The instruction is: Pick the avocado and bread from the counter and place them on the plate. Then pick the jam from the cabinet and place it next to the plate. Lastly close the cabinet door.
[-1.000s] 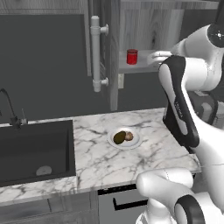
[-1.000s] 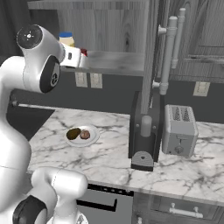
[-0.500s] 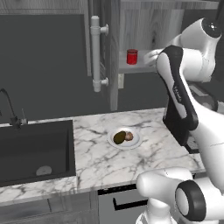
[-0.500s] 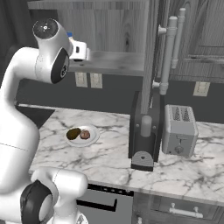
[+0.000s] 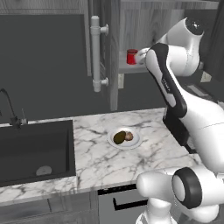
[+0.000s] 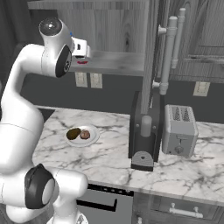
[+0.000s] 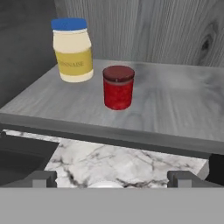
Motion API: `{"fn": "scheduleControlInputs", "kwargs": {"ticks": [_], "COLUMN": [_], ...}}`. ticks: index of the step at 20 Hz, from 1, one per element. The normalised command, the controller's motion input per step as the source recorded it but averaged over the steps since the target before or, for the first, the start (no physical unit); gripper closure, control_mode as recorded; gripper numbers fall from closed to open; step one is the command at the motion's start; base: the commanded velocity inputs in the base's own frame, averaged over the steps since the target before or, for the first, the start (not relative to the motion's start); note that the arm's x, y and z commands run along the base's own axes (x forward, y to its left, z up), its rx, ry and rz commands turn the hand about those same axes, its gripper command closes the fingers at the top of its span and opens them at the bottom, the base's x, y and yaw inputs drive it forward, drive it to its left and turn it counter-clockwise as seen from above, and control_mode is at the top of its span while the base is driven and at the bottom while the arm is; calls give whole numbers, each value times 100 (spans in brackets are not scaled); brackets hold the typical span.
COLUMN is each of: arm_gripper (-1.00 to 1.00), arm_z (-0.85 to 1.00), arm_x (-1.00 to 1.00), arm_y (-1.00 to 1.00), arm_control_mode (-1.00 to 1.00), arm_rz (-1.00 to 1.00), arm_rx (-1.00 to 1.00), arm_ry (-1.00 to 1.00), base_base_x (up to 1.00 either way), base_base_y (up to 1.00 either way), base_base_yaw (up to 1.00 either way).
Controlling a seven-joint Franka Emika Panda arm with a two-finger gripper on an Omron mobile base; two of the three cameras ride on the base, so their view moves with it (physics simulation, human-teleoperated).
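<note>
Since a second ago the arm has swung in toward the cabinet (image 5: pixel 144 30). Left base view: one jam (image 5: pixel 131 56) on the shelf, one avocado (image 5: pixel 119 138) and one bread (image 5: pixel 129 136) on the plate (image 5: pixel 134 143). Right base view: the jam looks half hidden behind the hand. Hand view: the gripper (image 7: pixel 111 178) spread wide, holding nothing; two jars, jam and one mayonnaise jar (image 7: pixel 72 50).

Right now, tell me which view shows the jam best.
The hand view: the jam stands upright, whole and unblocked on the cabinet shelf, beside a mayonnaise jar. In the left base view the jam is small and far, next to the arm. In the right base view only a red sliver peeks out beneath the hand.
</note>
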Motion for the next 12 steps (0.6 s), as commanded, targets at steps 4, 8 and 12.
{"fn": "scheduleControlInputs", "kwargs": {"ticks": [4,8,12], "arm_gripper": [-100,-100,-100], "arm_z": [-13,-8,-1], "arm_x": [27,31,37], "arm_y": [9,4,1], "arm_control_mode": [-100,-100,-100], "arm_rz": [0,0,0], "arm_rx": [0,0,0], "arm_ry": [0,0,0], "base_base_x": [0,0,0], "base_base_y": [0,0,0], "base_base_yaw": [0,0,0]}}
